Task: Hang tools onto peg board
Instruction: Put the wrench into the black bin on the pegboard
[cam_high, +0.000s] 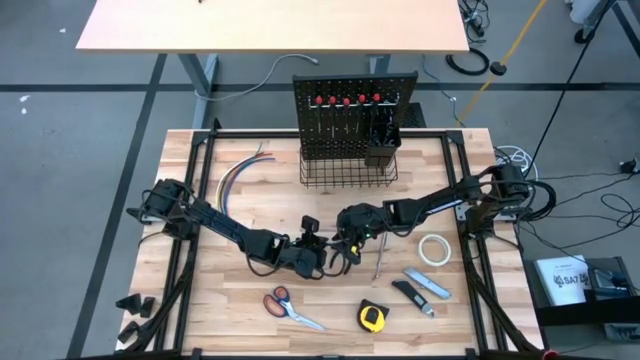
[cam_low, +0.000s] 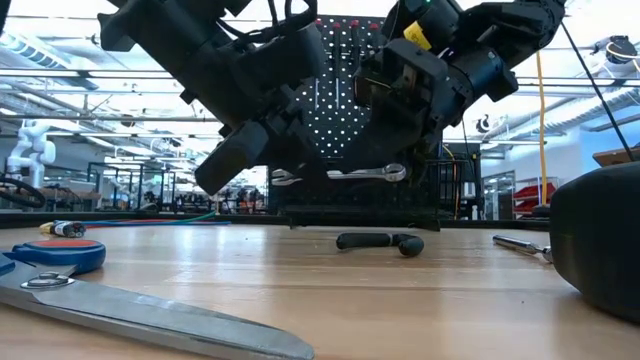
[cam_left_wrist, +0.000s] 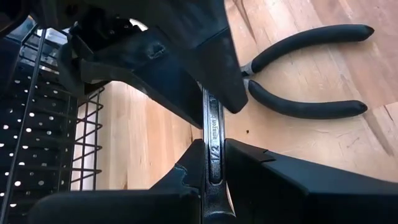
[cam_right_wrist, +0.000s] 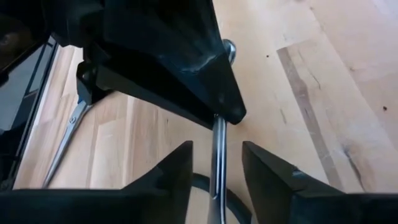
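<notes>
I have the wrench (cam_low: 340, 173) aloft mid-worktop, at six o'clock from the peg board (cam_high: 353, 115), pinched tight in my left gripper (cam_high: 318, 255) with my right gripper (cam_high: 352, 230) spread loosely around it, so I'd steady it before releasing; the basket (cam_high: 348, 170) has a dark holder at its right corner.

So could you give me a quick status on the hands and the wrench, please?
Left hand shut on wrench, held above table. Right hand open around its other end. Pliers below, clear.
</notes>
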